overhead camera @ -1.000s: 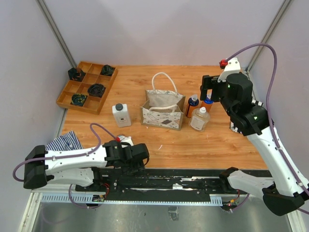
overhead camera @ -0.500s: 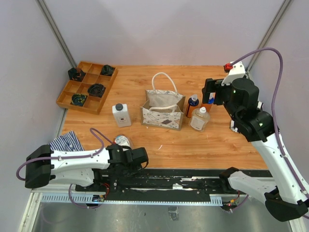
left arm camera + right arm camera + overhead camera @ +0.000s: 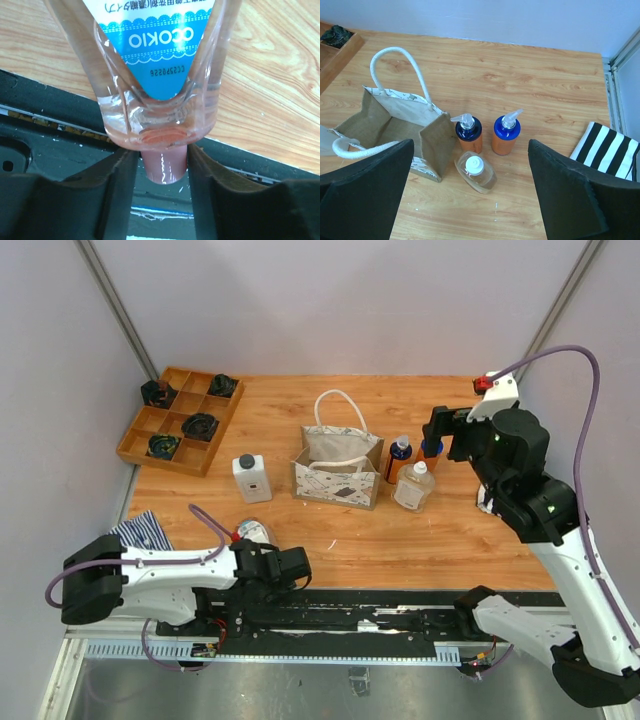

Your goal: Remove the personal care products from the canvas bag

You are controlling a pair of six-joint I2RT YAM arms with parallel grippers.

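Note:
The canvas bag (image 3: 338, 465) stands open mid-table; in the right wrist view (image 3: 395, 120) its inside looks empty. To its right stand two blue-capped orange bottles (image 3: 399, 457) (image 3: 430, 452) and a clear bottle with a white cap (image 3: 413, 487); all three show in the right wrist view (image 3: 469, 134) (image 3: 506, 135) (image 3: 476, 172). A white squarish bottle (image 3: 251, 478) stands left of the bag. My left gripper (image 3: 262, 558) is shut on the pink cap (image 3: 164, 167) of a clear bottle (image 3: 252, 532) at the table's near edge. My right gripper (image 3: 443, 430) is open and empty, high above the blue-capped bottles.
A compartmented wooden tray (image 3: 150, 420) with small black objects sits at the back left. A blue striped cloth (image 3: 140, 530) lies at the near left. A black-and-white striped cloth (image 3: 610, 150) lies by the right wall. The black base rail (image 3: 60, 115) runs along the table's near edge.
My right gripper has drawn back to the right and up from the blue-capped bottles. My left wrist has lowered, and the pink-capped bottle is still at the near edge.

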